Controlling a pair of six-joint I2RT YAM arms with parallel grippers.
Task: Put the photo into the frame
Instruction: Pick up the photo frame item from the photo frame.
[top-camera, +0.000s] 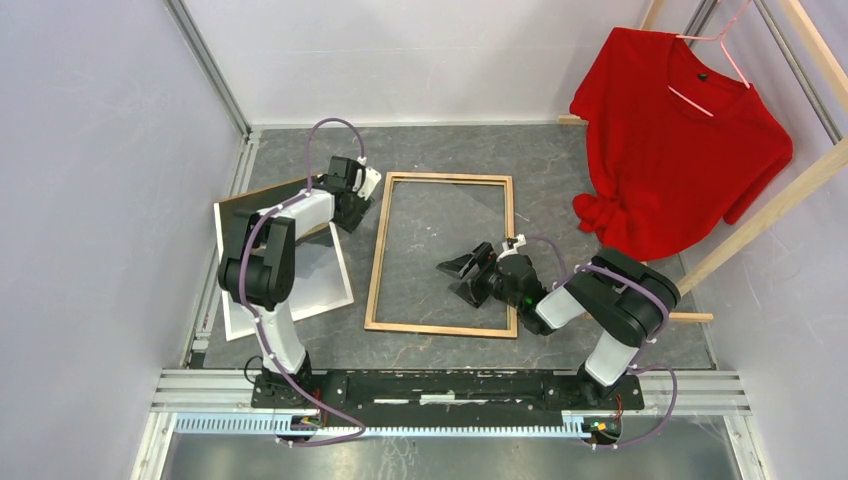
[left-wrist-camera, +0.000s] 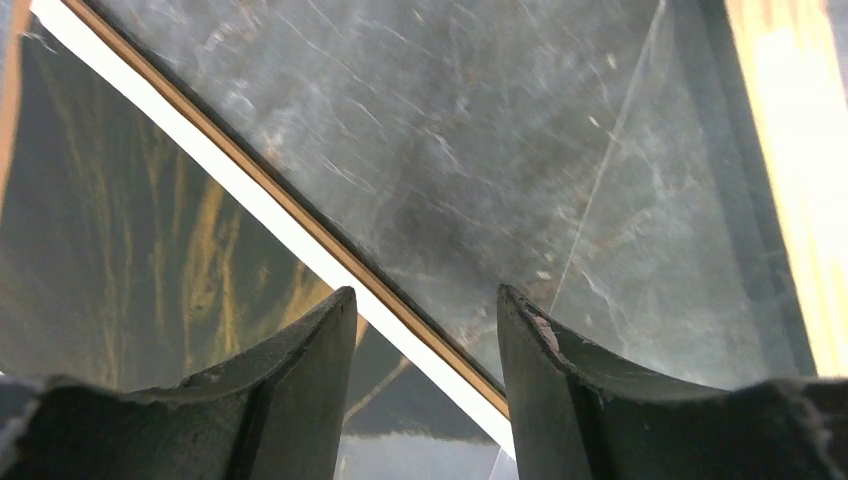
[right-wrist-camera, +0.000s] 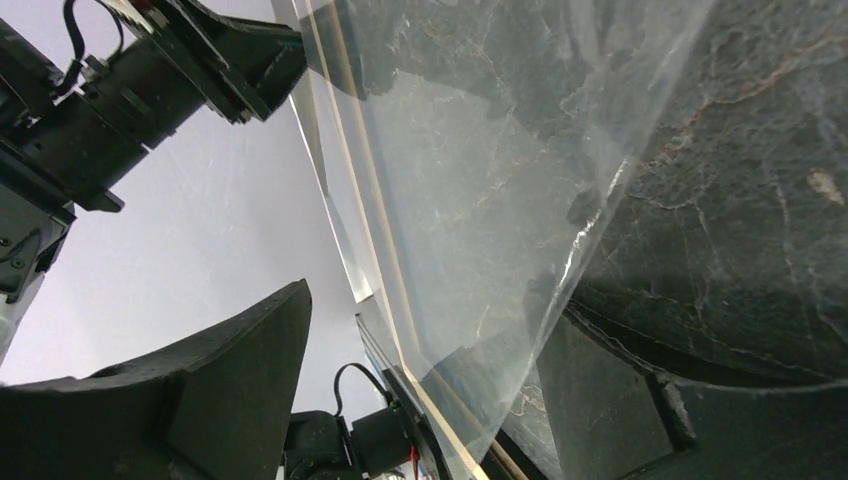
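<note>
A: Well, where is the photo (top-camera: 315, 280)?

B: At the left of the top view, flat on the bench (top-camera: 560, 180), well apart from the opening it should fill. A brown backing board (top-camera: 265, 195) shows beside its upper edge. I judge it light, thin and floppy. It would crease easily and is hard to pinch while it lies flat.

A: Where would you take hold?

B: By the white border at a corner or edge, not the printed face. The left end effector (left-wrist-camera: 425, 310) hovers over just such an edge, its fingers apart with nothing between them.

A: And in the middle?

B: The frame (top-camera: 379, 250) lies wood side up and looks stiff and light. The right end effector (top-camera: 455, 277) sits low inside it, fingers spread wide. The edge of a clear sheet (right-wrist-camera: 480, 200) runs between them, raised at a slant, though I see no clamp on it.

A: Any obstacles?

B: That slippery sheet and the right arm fill the opening. The red shirt (top-camera: 670, 150) at the upper right hangs well clear.
</note>
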